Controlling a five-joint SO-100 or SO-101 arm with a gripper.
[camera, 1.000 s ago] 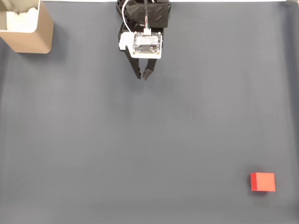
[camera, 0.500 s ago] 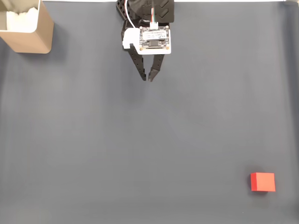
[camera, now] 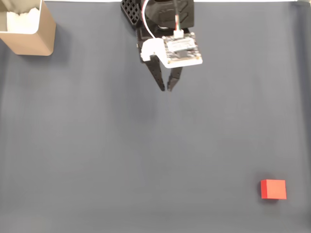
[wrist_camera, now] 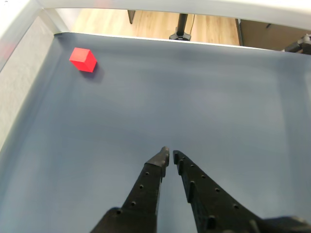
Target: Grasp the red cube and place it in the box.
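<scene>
The red cube (camera: pixel 273 189) lies alone on the dark grey mat at the lower right of the fixed view, and at the upper left in the wrist view (wrist_camera: pixel 83 59). My gripper (camera: pixel 166 89) hangs near the top middle of the fixed view, far from the cube, fingertips nearly touching with nothing between them. The wrist view shows the same gripper (wrist_camera: pixel 169 156) shut and empty. The cardboard box (camera: pixel 43 30) stands in the top left corner of the fixed view with white material inside.
The dark grey mat (camera: pixel 121 160) covers the whole work surface. A pale raised edge (wrist_camera: pixel 22 29) borders it at the left of the wrist view, with wooden floor (wrist_camera: pixel 146 23) and furniture legs beyond the far edge.
The gripper has swung to the right in the fixed view and moved slightly down, turning toward the cube's side. Its fingers stay shut. The cube and the box have not moved.
</scene>
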